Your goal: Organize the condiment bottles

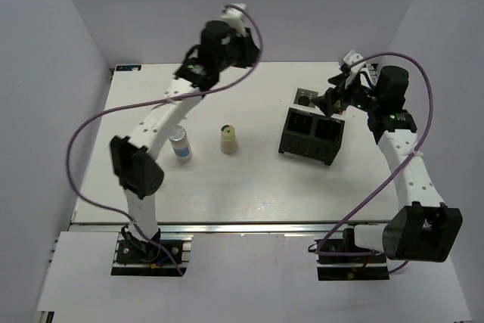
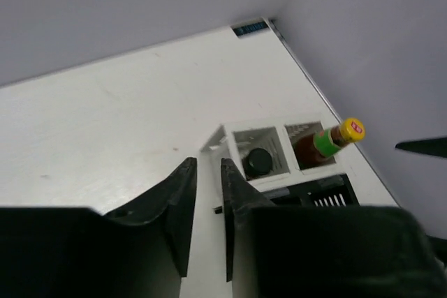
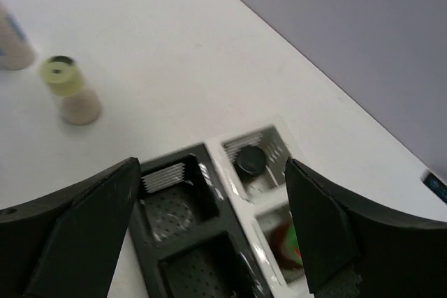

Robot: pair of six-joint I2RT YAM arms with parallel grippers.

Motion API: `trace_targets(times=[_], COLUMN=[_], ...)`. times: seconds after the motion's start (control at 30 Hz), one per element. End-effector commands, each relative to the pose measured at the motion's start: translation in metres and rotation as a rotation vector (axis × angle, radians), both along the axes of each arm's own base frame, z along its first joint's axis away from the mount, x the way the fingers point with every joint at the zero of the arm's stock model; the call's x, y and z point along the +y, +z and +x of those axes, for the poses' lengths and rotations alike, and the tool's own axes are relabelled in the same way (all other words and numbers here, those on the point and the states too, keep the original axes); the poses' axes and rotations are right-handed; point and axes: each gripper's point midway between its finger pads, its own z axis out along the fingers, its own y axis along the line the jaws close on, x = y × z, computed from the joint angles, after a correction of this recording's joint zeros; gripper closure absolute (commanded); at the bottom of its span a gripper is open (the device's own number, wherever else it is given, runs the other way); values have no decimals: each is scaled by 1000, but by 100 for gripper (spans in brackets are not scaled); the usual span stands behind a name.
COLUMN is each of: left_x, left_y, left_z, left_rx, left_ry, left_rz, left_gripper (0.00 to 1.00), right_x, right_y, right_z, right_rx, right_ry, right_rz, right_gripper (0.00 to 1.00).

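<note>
Item: cream bottle (image 1: 228,140) on worktop (image 1: 249,187), probably best gripped upright by left end effector (image 2: 207,169), now barely apart, empty; right end effector (image 3: 211,172) spread wide.

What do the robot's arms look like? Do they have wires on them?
The left arm and right arm are white tubes with chunky black joints. A purple cable loops along each one. The left claw and right claw are black, each with two pointed fingers.
</note>
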Motion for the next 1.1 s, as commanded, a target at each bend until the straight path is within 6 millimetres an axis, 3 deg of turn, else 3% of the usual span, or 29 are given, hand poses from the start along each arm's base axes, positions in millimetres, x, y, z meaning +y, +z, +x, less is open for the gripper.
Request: trace_targets(times=[0.0,0.03,0.07,0.1,0.17,0.2,0.23,0.27,0.33,0.37,0.43,0.47,0.53,0.57,0.6,0.63,0.67,0.7,0.77,0.8,0.87,1.07], left_x=[76,95,111,122,148,160,172,180,197,206,220,229,243,248,254,261,265,271,280,286,293,298], left_y=[68,56,68,69,58,71,72,61,71,61,67,57,58,55,46,49,47,41,47,49,59,83], left_z=[-24,-24,-38,-44,-53,-66,-70,-76,-93,-98,-114,-119,-133,-137,-140,-148,-151,-154,-161,-163,-168,-170], left_rx=[-80,-57,-69,-68,-51,-75,-80,-52,-65,-40,-48,-25,-23,-18,-1,-12,-11,-3,-16,-24,-45,-87], left_ry=[113,153,175,195,274,296,338,358,401,437,475,510,551,570,599,615,630,661,694,724,750,758], left_rz=[-23,5,8,25,91,89,108,134,129,153,143,165,156,158,172,164,164,168,158,162,155,154], left_gripper=[67,63,54,36,23,17,15,13,10,9,8,7,5,4,4,4,3,3,3,3,2,2], right_x=[50,63,74,94,120,141,151,171,194,205,235,252,275,291,302,313,326,337,356,365,380,406], right_y=[29,24,21,19,11,5,7,-1,-11,-13,-21,-24,-33,-37,-50,-49,-55,-70,-72,-86,-92,-119], right_z=[-30,-36,-46,-58,-76,-89,-97,-107,-112,-118,-133,-149,-151,-165,-161,-160,-173,-171,-181,-181,-187,-189], right_rx=[-137,-128,-105,-148,-159,-175,-178,-176,-164,-162,-151,-153,-133,-121,-96,-107,-70,-35,-21,-2,-19,12], right_ry=[292,359,415,511,638,723,752,818,884,917,999,1049,1051,1073,1049,1042,1056,1042,1046,1038,1031,982], right_rz=[-44,-48,-56,-89,-96,-108,-109,-116,-138,-147,-167,-173,-196,-200,-228,-224,-228,-254,-251,-267,-262,-251], right_gripper=[11,12,12,13,14,14,14,14,15,15,16,16,17,17,17,18,18,18,19,19,19,18])
